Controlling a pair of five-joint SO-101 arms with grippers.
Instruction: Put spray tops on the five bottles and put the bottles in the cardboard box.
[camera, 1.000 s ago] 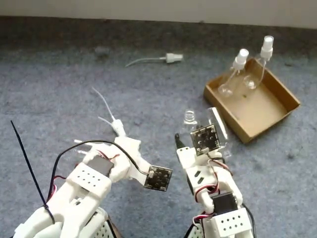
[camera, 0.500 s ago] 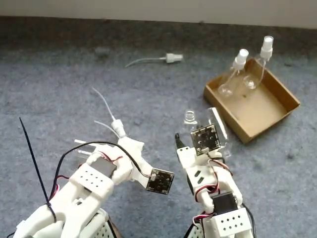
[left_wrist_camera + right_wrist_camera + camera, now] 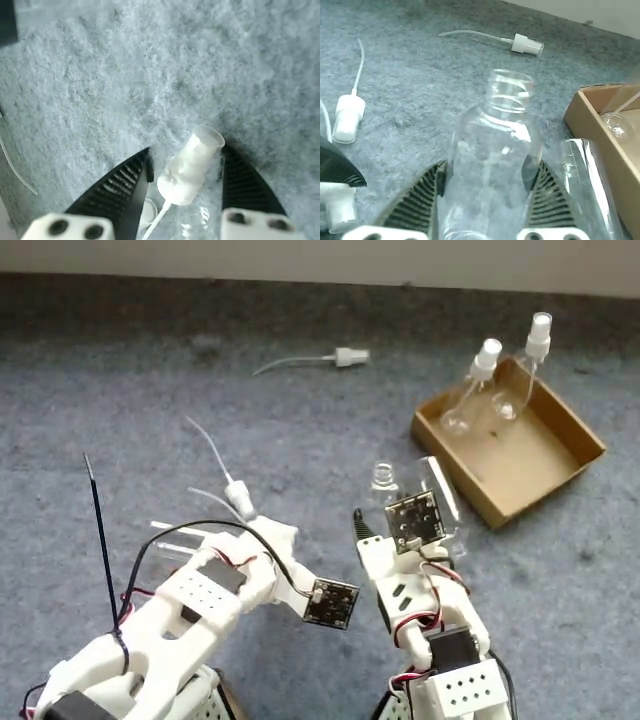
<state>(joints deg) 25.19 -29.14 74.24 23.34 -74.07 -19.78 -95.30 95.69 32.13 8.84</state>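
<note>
My right gripper (image 3: 482,210) is shut on a clear, uncapped bottle (image 3: 492,150), whose open neck (image 3: 384,476) points away from the arm. A second clear bottle (image 3: 440,488) lies right beside it. In the left wrist view my left gripper (image 3: 182,167) is open, its black fingers (image 3: 120,185) either side of a white spray top (image 3: 192,160) on the carpet. In the high view a spray top (image 3: 238,498) with a long tube pokes out ahead of the left arm (image 3: 200,600). The cardboard box (image 3: 540,475) holds two capped bottles (image 3: 470,390) leaning on its far wall.
One more spray top (image 3: 350,357) with its tube lies far back on the grey carpet. Something clear (image 3: 165,550) lies under the left arm. The box is to the right of the right arm, and open carpet lies between the arms and the far spray top.
The left arm has shifted slightly forward and turned over the spray top, and its black cable has swung to the right. The right arm and its bottle have not moved.
</note>
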